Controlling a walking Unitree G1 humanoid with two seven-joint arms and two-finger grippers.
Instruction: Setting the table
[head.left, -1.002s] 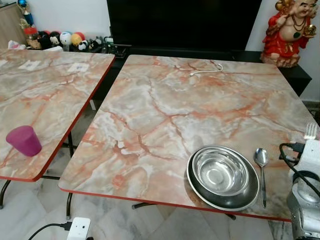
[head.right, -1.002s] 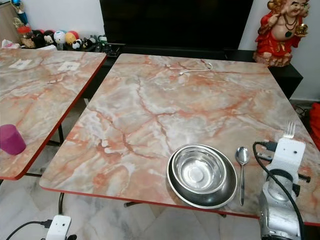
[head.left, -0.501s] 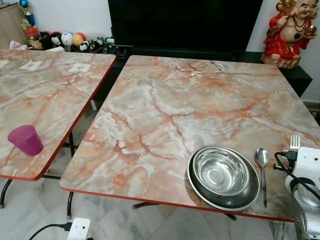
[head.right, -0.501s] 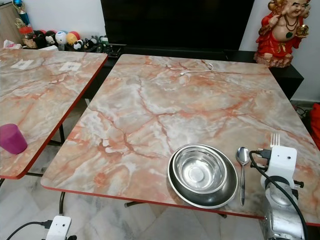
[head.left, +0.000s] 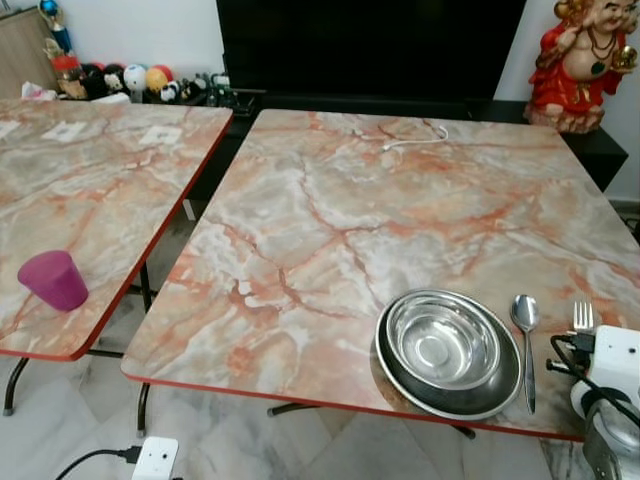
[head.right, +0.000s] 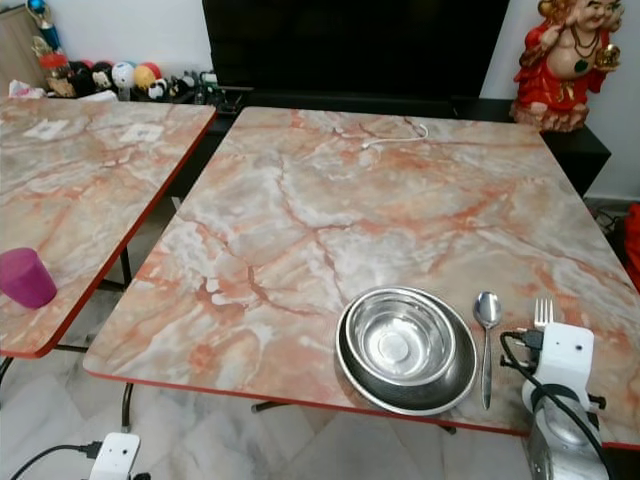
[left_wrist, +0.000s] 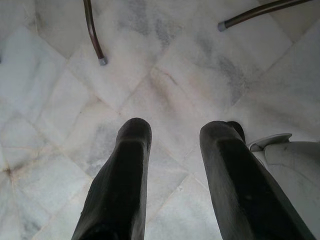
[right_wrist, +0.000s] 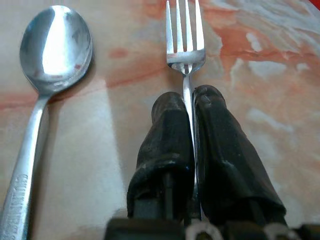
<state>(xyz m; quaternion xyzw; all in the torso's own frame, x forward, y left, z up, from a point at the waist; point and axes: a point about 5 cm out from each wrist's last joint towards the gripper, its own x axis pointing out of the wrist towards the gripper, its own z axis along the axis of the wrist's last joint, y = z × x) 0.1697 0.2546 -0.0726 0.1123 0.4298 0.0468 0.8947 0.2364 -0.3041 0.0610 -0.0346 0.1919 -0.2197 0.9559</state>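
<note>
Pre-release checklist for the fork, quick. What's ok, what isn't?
1. Right hand shut on the fork handle: ok.
2. Fork on the far side of the spoon from the bowl, roughly parallel to it, tines pointing away from the robot: ok.
3. Fork apart from the spoon, bare table between them: ok.
4. Fork resting flat on the table: cannot tell; it is low over the top, but contact is hidden by the fingers.
5. Bowl seated in the plate: ok.
6. Left hand hanging open over the floor, out of the way: ok.
</note>
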